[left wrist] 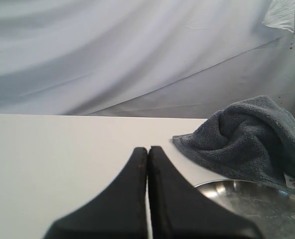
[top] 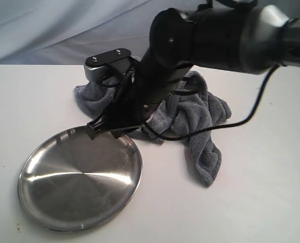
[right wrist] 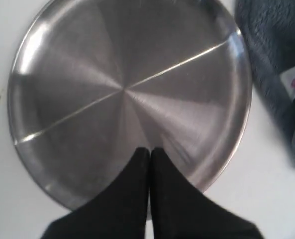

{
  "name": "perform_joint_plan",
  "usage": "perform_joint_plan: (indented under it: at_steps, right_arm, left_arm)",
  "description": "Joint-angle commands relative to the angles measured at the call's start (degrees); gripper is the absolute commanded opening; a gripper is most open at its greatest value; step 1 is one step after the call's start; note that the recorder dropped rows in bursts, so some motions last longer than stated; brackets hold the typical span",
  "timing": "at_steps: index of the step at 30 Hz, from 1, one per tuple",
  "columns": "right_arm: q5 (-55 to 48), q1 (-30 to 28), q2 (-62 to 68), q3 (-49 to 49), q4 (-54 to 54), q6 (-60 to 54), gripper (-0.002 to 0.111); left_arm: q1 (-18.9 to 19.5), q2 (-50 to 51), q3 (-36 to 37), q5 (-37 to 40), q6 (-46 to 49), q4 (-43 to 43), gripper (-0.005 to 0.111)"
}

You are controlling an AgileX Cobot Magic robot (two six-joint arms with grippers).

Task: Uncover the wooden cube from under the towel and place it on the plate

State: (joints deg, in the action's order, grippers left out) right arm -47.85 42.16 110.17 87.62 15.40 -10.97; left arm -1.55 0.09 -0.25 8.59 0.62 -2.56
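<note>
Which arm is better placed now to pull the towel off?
Right, probably. The right gripper, shut, hangs over the rim of the plate just beside the towel. The left gripper, also shut, sits farther from the towel, outside the exterior view.

The plate [top: 79, 187] lies on the table [top: 261, 202], the towel [top: 213, 109] just behind it to the right

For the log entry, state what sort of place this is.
Most likely a robot test bench rather than a home kitchen: a plain white tabletop, a pale draped cloth backdrop behind it, and a round shiny stainless-steel plate and a dark grey fluffy towel set out as props.
</note>
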Motion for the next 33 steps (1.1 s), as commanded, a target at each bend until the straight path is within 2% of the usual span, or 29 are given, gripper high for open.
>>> perform_joint_plan:
  at_steps: [1,5,10,14,18,25,33]
  right_arm:
    - [1.25,-0.82,5.51,6.76,-5.75,0.63,0.0]
    - [1.14,-3.51,7.45,8.88,-11.45,5.68,0.0]
    - [2.62,-9.81,7.6,8.88,-15.4,10.54,0.0]
    - [7.06,-16.12,8.09,9.04,-15.4,13.05,0.0]
    - [5.32,-19.83,10.84,14.07,-14.99,13.28,0.0]
    - [1.75,-20.18,17.94,26.55,-14.59,13.28,0.0]
    - [0.39,-17.49,21.42,33.64,-14.52,13.31,0.0]
  left_arm:
    - [-0.05,-0.09,0.25,-0.23,-0.15,0.04,0.001]
    - [-0.05,-0.09,0.25,-0.23,-0.03,0.04,0.001]
    - [-0.05,-0.09,0.25,-0.23,-0.03,0.04,0.001]
    - [-0.05,-0.09,0.25,-0.23,-0.03,0.04,0.001]
    - [-0.05,-0.09,0.25,-0.23,-0.15,0.04,0.001]
    - [-0.05,-0.09,0.25,-0.23,-0.15,0.04,0.001]
    - [-0.05,-0.09,0.25,-0.23,-0.03,0.04,0.001]
